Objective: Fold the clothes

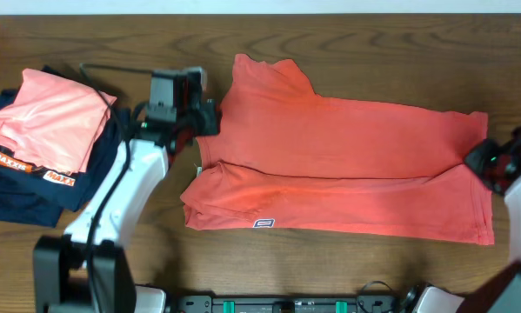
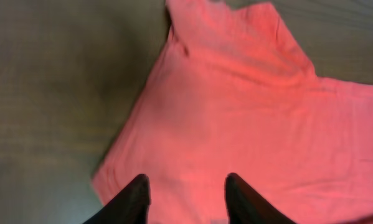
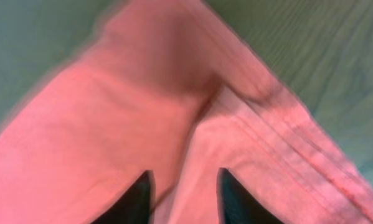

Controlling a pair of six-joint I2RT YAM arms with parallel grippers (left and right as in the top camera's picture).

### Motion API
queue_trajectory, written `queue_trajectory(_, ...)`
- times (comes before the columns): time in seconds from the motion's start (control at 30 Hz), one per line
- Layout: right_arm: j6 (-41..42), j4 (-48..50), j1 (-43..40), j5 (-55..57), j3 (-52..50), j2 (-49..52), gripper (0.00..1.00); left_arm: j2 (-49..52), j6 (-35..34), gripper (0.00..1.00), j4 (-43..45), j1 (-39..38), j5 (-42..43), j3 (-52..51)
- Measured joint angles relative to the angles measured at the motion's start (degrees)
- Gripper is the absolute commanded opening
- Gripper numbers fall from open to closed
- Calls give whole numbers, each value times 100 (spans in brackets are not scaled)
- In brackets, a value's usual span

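Observation:
The coral-red t-shirt [image 1: 338,165] lies across the middle of the table, its front long edge folded up over the body, a small white patch [image 1: 263,223] near its front left corner. My left gripper [image 1: 206,117] is open over the shirt's left edge; its two dark fingers [image 2: 186,186] hover apart above red cloth [image 2: 248,106]. My right gripper [image 1: 484,161] is open at the shirt's right edge; its fingers [image 3: 183,180] straddle the fold line in the cloth [image 3: 149,106]. The chest lettering is hidden.
A stack of folded garments sits at the left edge: a pale salmon-pink one [image 1: 51,117] on top of navy ones [image 1: 34,187] with orange-white print. Bare wood table [image 1: 373,52] lies behind and in front of the shirt.

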Motion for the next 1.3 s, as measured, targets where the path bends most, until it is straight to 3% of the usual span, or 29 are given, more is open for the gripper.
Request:
queue_trajectory(0.13,-321,-863,46,-87,326,-507,47,887,76,59,26,0,0,726)
queue_trajectory(0.33,-560,-1696,48,-129,330,-680,49,2262,120,61,199,0,4,1768)
queue_trajectory(0.6,-616,-2076,48,-142,330,-680,49,3410,122,61,876,-15,15,2640)
queue_trajectory(0.9,-634,-2131,48,-144,330,-680,49,3934,116,59,1777,-160,179,2721)
queue_trajectory(1.1,-638,-2140,48,-144,330,-680,42,4096,42,21,2000,-382,195,2726)
queue_trajectory(1.23,-654,-2017,48,-155,330,-680,30,4103,-7,8,2061,-442,223,2776)
queue_trajectory(1.3,-662,-1884,48,-157,330,-680,24,4100,-35,6,2028,-413,243,2830)
